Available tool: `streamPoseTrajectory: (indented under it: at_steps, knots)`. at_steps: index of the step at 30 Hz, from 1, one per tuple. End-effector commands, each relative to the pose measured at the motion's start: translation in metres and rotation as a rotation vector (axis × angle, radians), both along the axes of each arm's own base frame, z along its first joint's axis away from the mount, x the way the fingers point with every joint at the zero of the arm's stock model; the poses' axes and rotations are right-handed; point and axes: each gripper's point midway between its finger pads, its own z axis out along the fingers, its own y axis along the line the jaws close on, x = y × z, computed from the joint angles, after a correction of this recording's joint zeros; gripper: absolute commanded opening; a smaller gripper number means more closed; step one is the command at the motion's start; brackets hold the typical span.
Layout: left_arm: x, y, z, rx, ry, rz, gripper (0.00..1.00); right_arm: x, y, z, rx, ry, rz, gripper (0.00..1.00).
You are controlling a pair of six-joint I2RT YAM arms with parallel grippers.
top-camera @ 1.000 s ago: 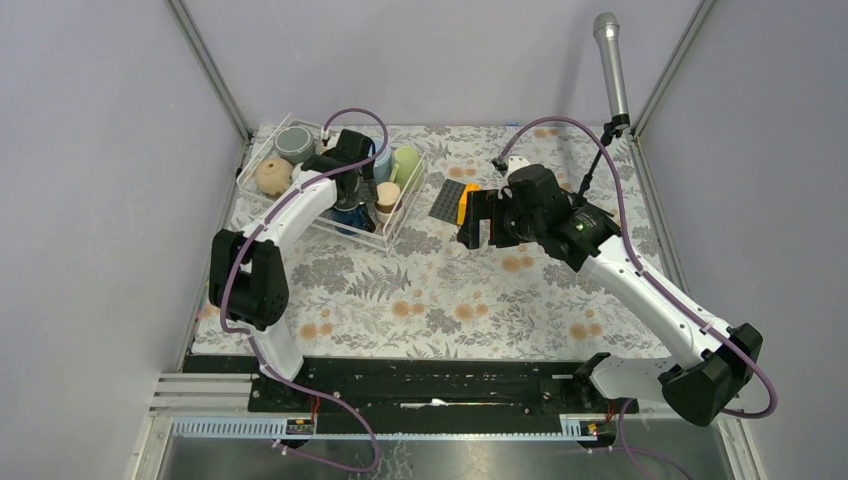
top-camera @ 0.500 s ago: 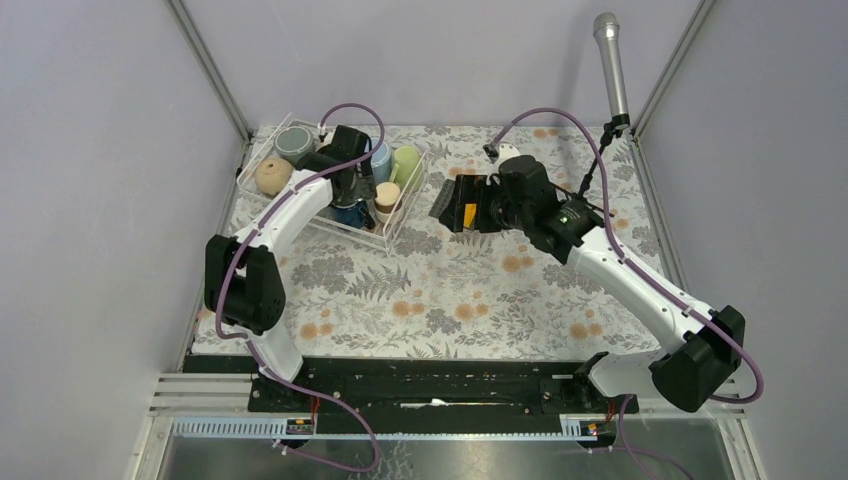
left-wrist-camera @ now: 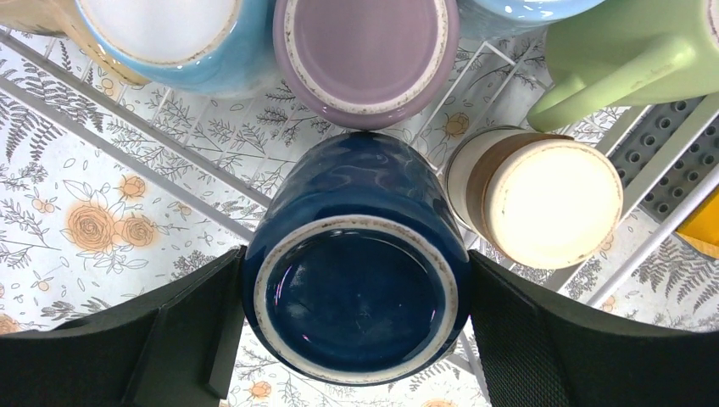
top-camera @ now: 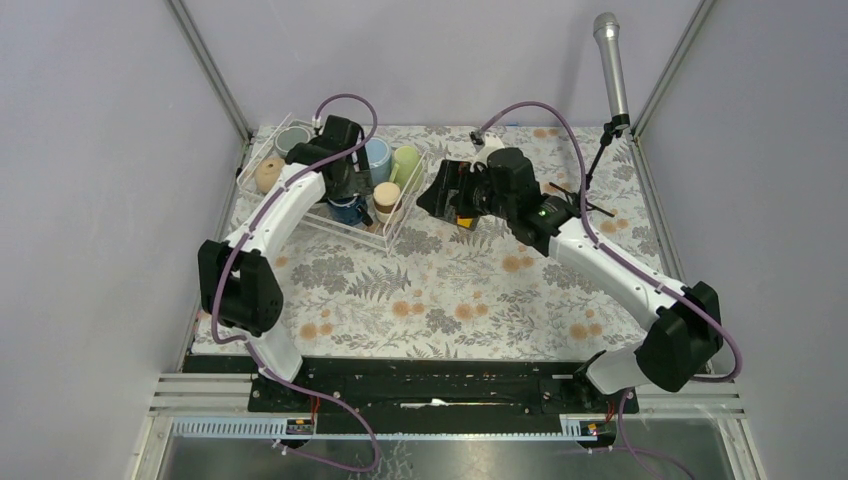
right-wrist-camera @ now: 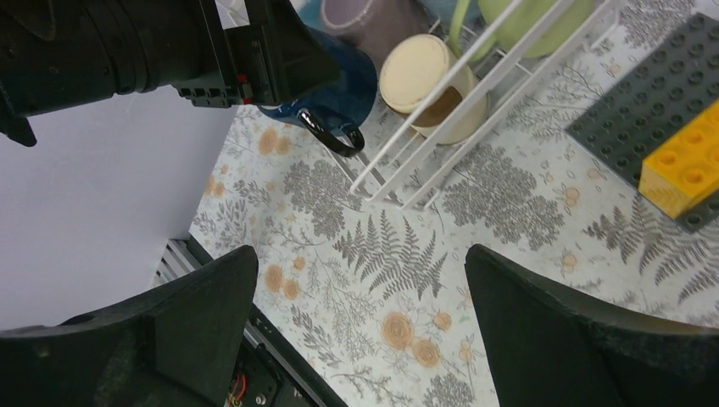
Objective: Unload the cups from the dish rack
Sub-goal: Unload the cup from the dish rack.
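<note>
Five mugs filled the left wrist view, most of them bottoms-up in the dish rack (top-camera: pixel 392 228), with slivers of others at the top edge. Front and centre sat the navy mug (left-wrist-camera: pixel 356 305): round, glossy, deep-blue glaze, its foot a pale unglazed ring around a shiny sunken base. And look at the left gripper (left-wrist-camera: pixel 356 254): jaws spread wide, its matte black fingers (left-wrist-camera: pixel 195 339) flush against both flanks of that navy mug, clamped on it. Whether the mug had left the wires, I could not tell.

Behind it stood the mauve mug (left-wrist-camera: pixel 365 51), smooth, with a speckled bare ring on its foot. To the left was the light blue mug (left-wrist-camera: pixel 161 34), and to the right the pale green mug (left-wrist-camera: pixel 627 59), its handle curving toward the camera. Just beside the navy one stood the tan mug (left-wrist-camera: pixel 551 203), brown-banded with a chalky cream base. Thin white wire bars ran beneath them, over the floral cloth (right-wrist-camera: pixel 509 212).

From the right wrist, the navy mug's dark looped handle curled down beside the rack's white corner wires. The right gripper (right-wrist-camera: pixel 360 280) hung over the cloth just off that corner, jaws wide apart and holding nothing. Near it lay the dark grey studded plate (right-wrist-camera: pixel 653 93) with a yellow block (right-wrist-camera: pixel 687 170) at its edge, both knobbed plastic. From above, the rack sat at the table's far left corner, a grey mug (top-camera: pixel 292 140) at its back.
</note>
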Motion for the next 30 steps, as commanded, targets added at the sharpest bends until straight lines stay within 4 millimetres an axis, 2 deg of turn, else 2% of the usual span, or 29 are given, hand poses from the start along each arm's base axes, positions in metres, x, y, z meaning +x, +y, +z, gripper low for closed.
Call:
streamPoseTrajectory:
  at_steps: [1,6,9,14,19,25,30]
  knots:
    - [-0.004,0.007,0.053,-0.029,-0.092,-0.017,0.08,0.012,0.019,0.017,0.1,-0.078,0.039,1.0]
    - [-0.006,0.009,0.054,-0.055,-0.083,-0.018,0.06,0.016,0.03,0.015,0.115,-0.095,0.075,1.0]
    - [-0.006,0.008,0.051,-0.061,-0.074,-0.024,0.06,0.02,0.037,0.01,0.051,-0.134,0.08,1.0]
    - [-0.004,0.005,0.044,-0.07,-0.052,-0.033,0.06,0.024,0.064,-0.01,-0.105,-0.237,0.122,1.0]
    - [-0.003,0.001,0.03,-0.082,-0.015,-0.037,0.06,0.04,0.095,-0.028,-0.226,-0.338,0.159,0.99]
    - [0.001,-0.001,0.025,-0.091,0.0,-0.041,0.06,0.049,0.128,-0.045,-0.331,-0.457,0.184,0.9]
    - [0.002,-0.001,0.022,-0.091,0.01,-0.041,0.06,0.05,0.144,-0.063,-0.361,-0.483,0.202,0.8]
